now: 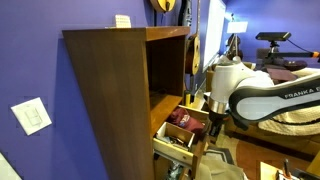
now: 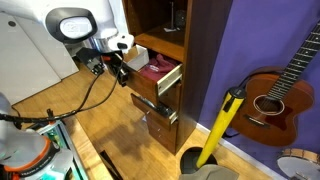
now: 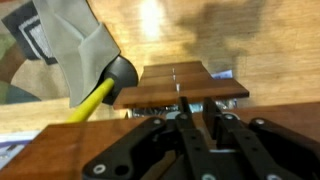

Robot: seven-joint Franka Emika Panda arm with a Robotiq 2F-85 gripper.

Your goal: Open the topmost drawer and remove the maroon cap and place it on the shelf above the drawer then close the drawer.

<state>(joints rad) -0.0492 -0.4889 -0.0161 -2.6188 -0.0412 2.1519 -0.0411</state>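
Observation:
The topmost drawer [image 1: 192,131] [image 2: 172,78] stands pulled out of the tall brown cabinet. The maroon cap [image 1: 183,118] [image 2: 156,68] lies inside it, white lettering showing. Above the drawer is the shelf [image 1: 165,101] [image 2: 160,40], the dark floor of the open compartment. My gripper [image 1: 211,123] [image 2: 120,70] hangs at the drawer's front edge, outside the drawer and apart from the cap. In the wrist view the gripper [image 3: 197,100] points down over wooden drawer fronts [image 3: 180,94]. Its black fingers [image 3: 184,112] stand a narrow gap apart with nothing between them. The cap is hidden in that view.
A lower drawer [image 1: 176,150] [image 2: 152,104] also stands ajar, with clutter inside. A yellow-handled tool [image 2: 222,125] [image 3: 95,98] leans by the cabinet, and a guitar [image 2: 272,98] rests against the purple wall. Cables [image 2: 40,118] hang from my arm above the wooden floor.

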